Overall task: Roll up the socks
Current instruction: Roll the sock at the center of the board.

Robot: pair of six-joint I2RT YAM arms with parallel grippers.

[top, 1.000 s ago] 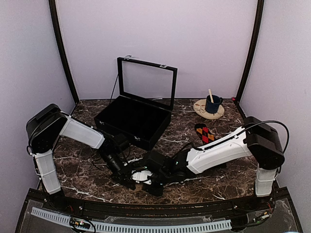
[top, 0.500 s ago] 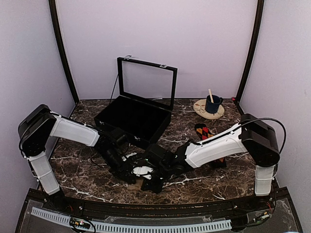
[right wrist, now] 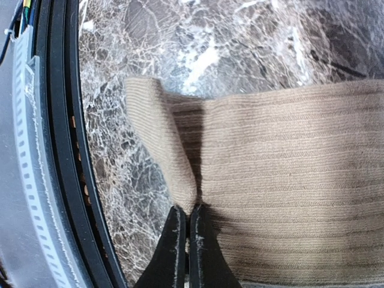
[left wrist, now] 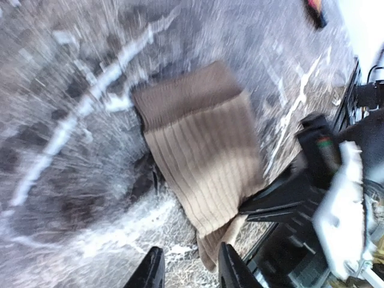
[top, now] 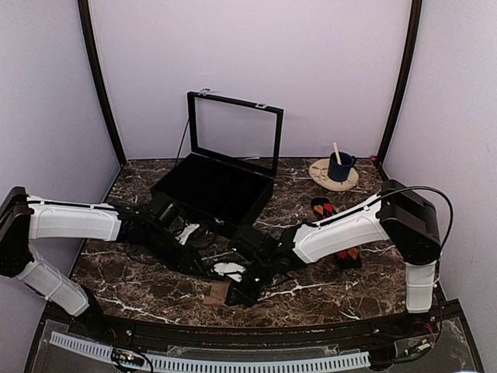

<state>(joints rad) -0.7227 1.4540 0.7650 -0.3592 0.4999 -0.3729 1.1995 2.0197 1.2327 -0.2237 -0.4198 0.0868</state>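
Observation:
One of the socks (top: 217,291) lies tan side up near the table's front edge. It shows as ribbed tan fabric in the left wrist view (left wrist: 198,150) and the right wrist view (right wrist: 288,180). My right gripper (right wrist: 187,211) is shut on a raised fold of it (top: 235,294). My left gripper (left wrist: 191,273) is open, with the sock's loose end just ahead of its right finger, and it holds nothing (top: 206,271). A second sock (top: 325,209), black with orange diamonds, lies further right, partly hidden under my right arm.
An open black box (top: 213,190) with its lid upright stands at the back left of centre. A blue mug (top: 339,165) stands on a round plate (top: 320,172) at the back right. The black front rail (right wrist: 57,150) runs close beside the held sock.
My left gripper has opened, let go of the tan sock and drawn back to the left as its arm dropped low. My right gripper stays shut on the sock.

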